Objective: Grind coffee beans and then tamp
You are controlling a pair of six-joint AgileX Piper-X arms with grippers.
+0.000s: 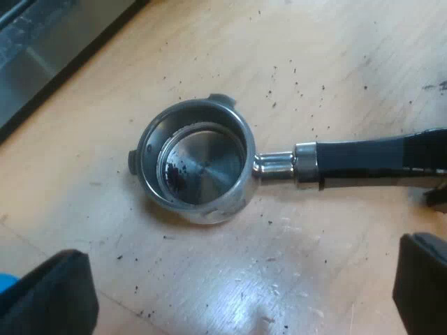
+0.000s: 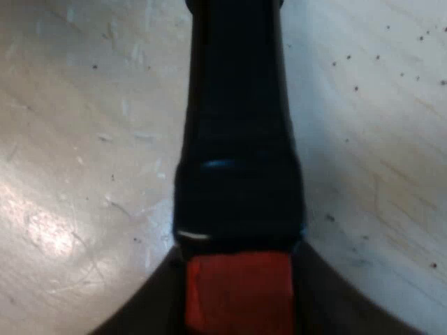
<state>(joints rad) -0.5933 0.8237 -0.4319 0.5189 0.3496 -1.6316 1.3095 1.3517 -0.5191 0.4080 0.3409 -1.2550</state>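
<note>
Right gripper [image 2: 237,307] clamps the holder [image 1: 195,164] by its red handle end [image 2: 237,279], probably steadying it flat on the table [image 1: 335,70]; left gripper [image 1: 234,289] hangs wide open above its nearly empty basket.

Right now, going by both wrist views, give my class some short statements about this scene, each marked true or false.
1. The holder lies on the table. True.
2. Its basket is heaped with grounds. False: it is nearly empty, with only a few dark grounds inside.
3. The left gripper is open. True.
4. The handle ends in blue. False: its end is red.
5. Dark specks dot the table. True.
</note>
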